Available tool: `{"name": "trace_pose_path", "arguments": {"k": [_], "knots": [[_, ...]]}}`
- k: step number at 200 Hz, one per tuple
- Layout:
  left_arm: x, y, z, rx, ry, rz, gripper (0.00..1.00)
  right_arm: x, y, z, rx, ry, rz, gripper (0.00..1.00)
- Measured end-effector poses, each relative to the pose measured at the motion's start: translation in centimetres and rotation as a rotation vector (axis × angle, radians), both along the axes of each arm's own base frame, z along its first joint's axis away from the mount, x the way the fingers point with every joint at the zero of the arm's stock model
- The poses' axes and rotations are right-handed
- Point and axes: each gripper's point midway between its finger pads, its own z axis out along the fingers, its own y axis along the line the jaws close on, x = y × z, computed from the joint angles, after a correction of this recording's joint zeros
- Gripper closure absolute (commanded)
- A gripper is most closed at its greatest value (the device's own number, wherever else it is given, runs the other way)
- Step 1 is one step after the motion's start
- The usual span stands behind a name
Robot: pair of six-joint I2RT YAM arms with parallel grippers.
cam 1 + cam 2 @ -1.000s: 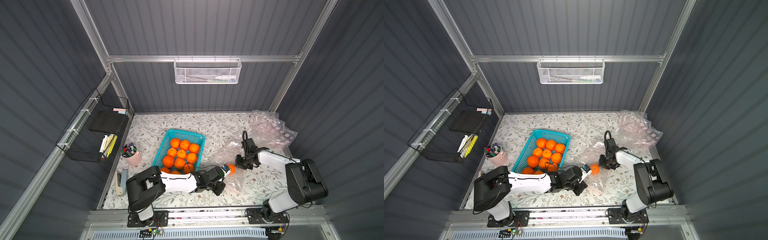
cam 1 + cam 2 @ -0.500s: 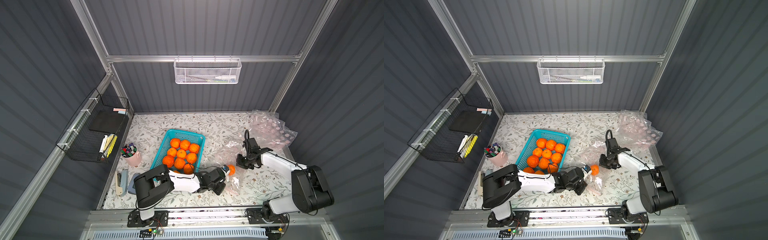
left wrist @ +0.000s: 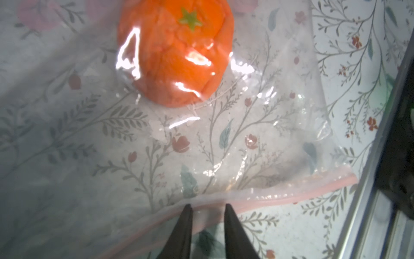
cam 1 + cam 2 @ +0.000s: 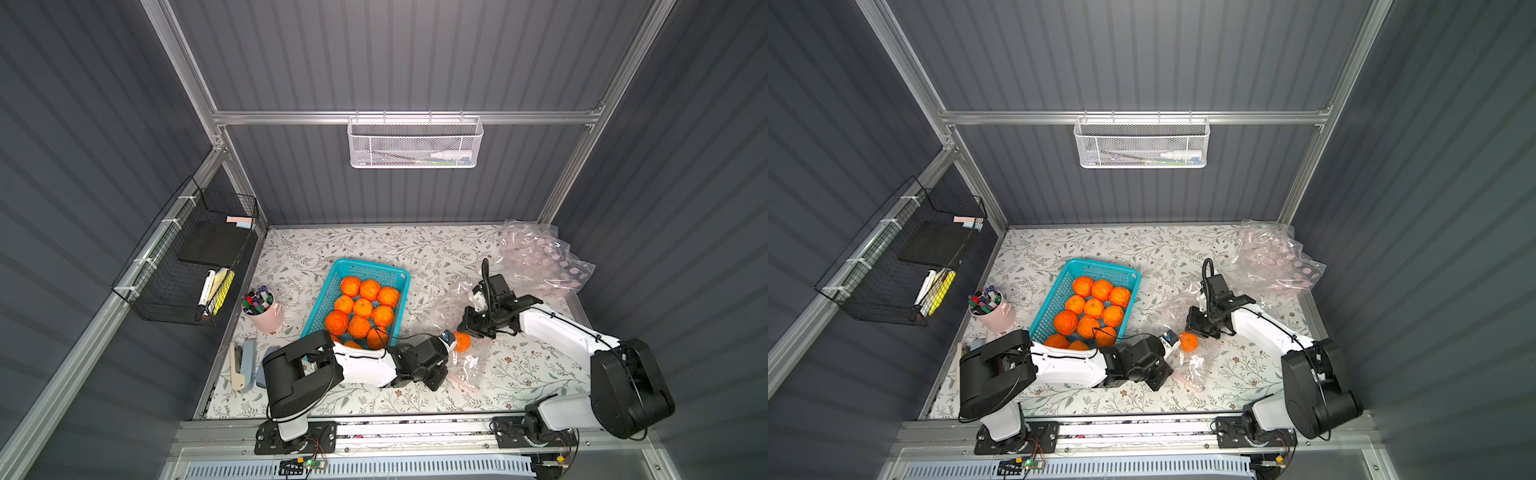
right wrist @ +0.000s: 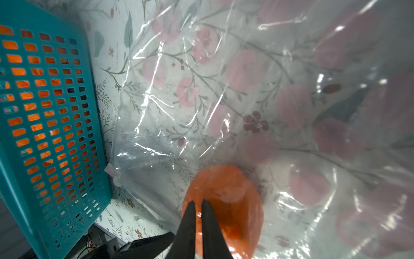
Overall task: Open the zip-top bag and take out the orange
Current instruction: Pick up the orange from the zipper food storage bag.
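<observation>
The orange (image 4: pixel 462 341) (image 4: pixel 1188 341) lies inside the clear zip-top bag (image 4: pixel 466 370) (image 4: pixel 1192 370) on the floral table, right of the basket. In the left wrist view the orange (image 3: pixel 177 53) shows through the film. The bag's pink zip strip (image 3: pixel 291 197) runs across the tips of my left gripper (image 3: pixel 207 207), whose jaws stand apart. My right gripper (image 5: pixel 198 203) (image 4: pixel 470 330) is just behind the orange (image 5: pixel 226 201). Its fingers are almost together, pinching the bag's film (image 5: pixel 201 101) over the fruit.
A teal basket (image 4: pixel 365 266) (image 5: pixel 44 157) with several oranges sits left of the bag. A heap of crumpled clear bags (image 4: pixel 536 262) fills the back right corner. A pink pen cup (image 4: pixel 266 316) and a stapler (image 4: pixel 243 363) stand at the left; the metal front rail (image 3: pixel 358 213) is close.
My left gripper's jaws have parted at the bag's zip edge. The left arm's base link has swung right. The right arm has risen and moved slightly left with the film.
</observation>
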Motion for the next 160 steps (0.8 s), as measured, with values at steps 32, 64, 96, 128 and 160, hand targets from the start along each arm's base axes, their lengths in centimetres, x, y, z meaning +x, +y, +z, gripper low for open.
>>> {"name": "trace_pose_path", "arguments": {"k": [32,64,96,128,160], "knots": [[-0.2,0.5,0.3,-0.012,-0.003,0.006,0.47,-1.8,-0.2,-3.3,-0.029,0.096,0.000,0.88],[-0.3,0.4,0.5,-0.024,-0.002,-0.001,0.45,-2.2,0.0,-4.4,-0.030,0.119,-0.001,0.89],[-0.9,0.1,0.4,-0.041,0.005,-0.032,0.46,-1.8,0.3,-4.4,-0.018,0.100,0.000,0.89],[-1.4,-0.2,0.5,-0.061,0.005,-0.068,0.65,-1.5,0.4,-4.4,-0.012,0.089,-0.001,0.89],[-1.5,-0.5,0.7,-0.070,-0.010,-0.084,0.76,-1.5,0.4,-4.4,-0.014,0.087,-0.002,0.89]]}}
